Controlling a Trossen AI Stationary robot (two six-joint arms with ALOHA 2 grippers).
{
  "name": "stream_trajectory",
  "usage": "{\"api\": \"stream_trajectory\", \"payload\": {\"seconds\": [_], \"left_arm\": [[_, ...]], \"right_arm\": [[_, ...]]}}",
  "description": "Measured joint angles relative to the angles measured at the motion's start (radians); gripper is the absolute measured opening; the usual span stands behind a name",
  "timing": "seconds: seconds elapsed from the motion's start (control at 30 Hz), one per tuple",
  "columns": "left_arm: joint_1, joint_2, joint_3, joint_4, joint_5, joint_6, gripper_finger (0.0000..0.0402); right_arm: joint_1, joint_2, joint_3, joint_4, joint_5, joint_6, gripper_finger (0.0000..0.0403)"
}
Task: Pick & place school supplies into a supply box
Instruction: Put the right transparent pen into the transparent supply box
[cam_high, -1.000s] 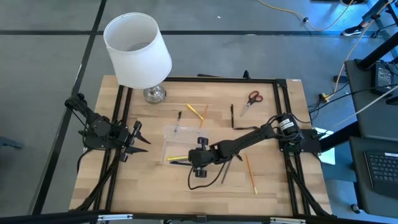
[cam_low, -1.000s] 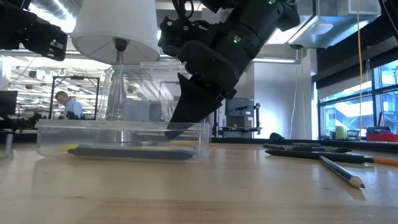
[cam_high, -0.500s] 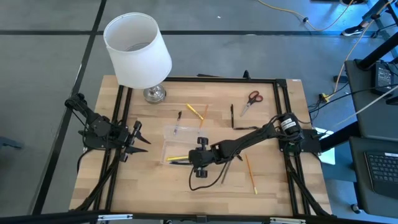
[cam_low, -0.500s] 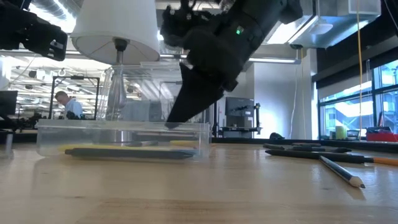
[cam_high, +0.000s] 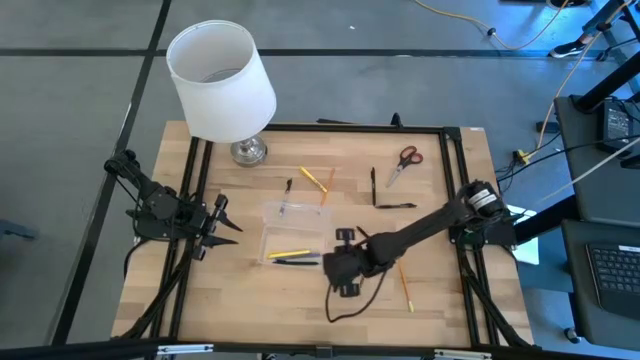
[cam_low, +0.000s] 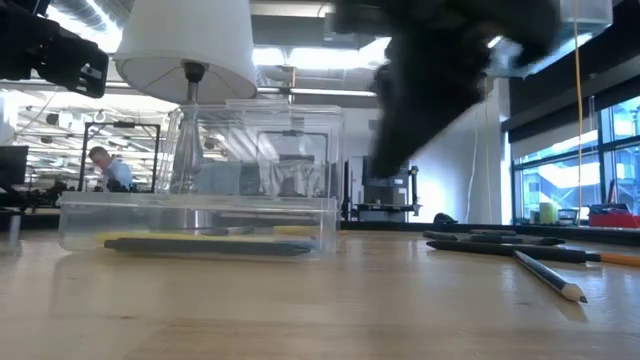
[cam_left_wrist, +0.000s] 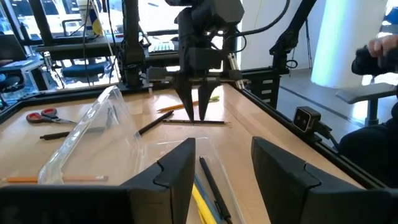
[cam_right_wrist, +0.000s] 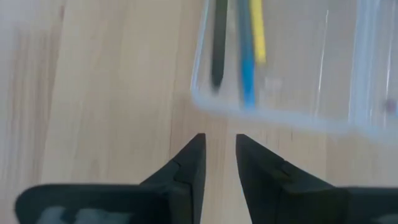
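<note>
We have the right gripper (cam_high: 345, 268) hovering above bare wood just beside the end of the supply box (cam_high: 296, 236), its fingers (cam_right_wrist: 186, 165) drawn to a narrow gap with nothing between them. The left gripper (cam_high: 222, 228) waits at the table's left edge, its fingers (cam_left_wrist: 174, 171) partly open and empty.

The box sits near the middle of the table, in front of the lamp (cam_high: 222, 80). It already holds a yellow pencil (cam_high: 288, 254), a dark pen (cam_high: 296, 262) beside it, and what looks from the right wrist view like a blue one (cam_right_wrist: 247, 65). Still loose on the wood are an orange pencil (cam_high: 404, 279) right of the gripper, a black pen (cam_high: 396, 206), another dark pen (cam_high: 373, 185), the red-handled scissors (cam_high: 404, 160) toward the far right, and some pencils (cam_high: 318, 180) behind the box.

We judge these pieces light, stiff and smooth, so they will likely roll or pivot if pinched off-centre. We would close across the middle of a shaft, fingers square to its length. The scissors look awkward; the narrow part just below the handles seems the surest hold. The box itself looks light and may slide if bumped.
</note>
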Motion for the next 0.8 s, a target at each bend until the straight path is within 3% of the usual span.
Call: {"api": "stream_trajectory", "payload": {"seconds": [0.23, 0.43, 0.8], "left_arm": [[0.000, 0.000, 0.000, 0.000, 0.000, 0.000, 0.0150], [0.000, 0.000, 0.000, 0.000, 0.000, 0.000, 0.0150], [0.000, 0.000, 0.000, -0.001, 0.000, 0.017, 0.0152]], "right_arm": [[0.059, -0.067, 0.000, -0.237, 0.015, 0.115, 0.0092], [0.087, -0.167, -0.012, -0.375, 0.100, 0.214, 0.0092], [0.077, -0.468, -0.294, -0.381, 0.141, 0.298, 0.0092]]}}
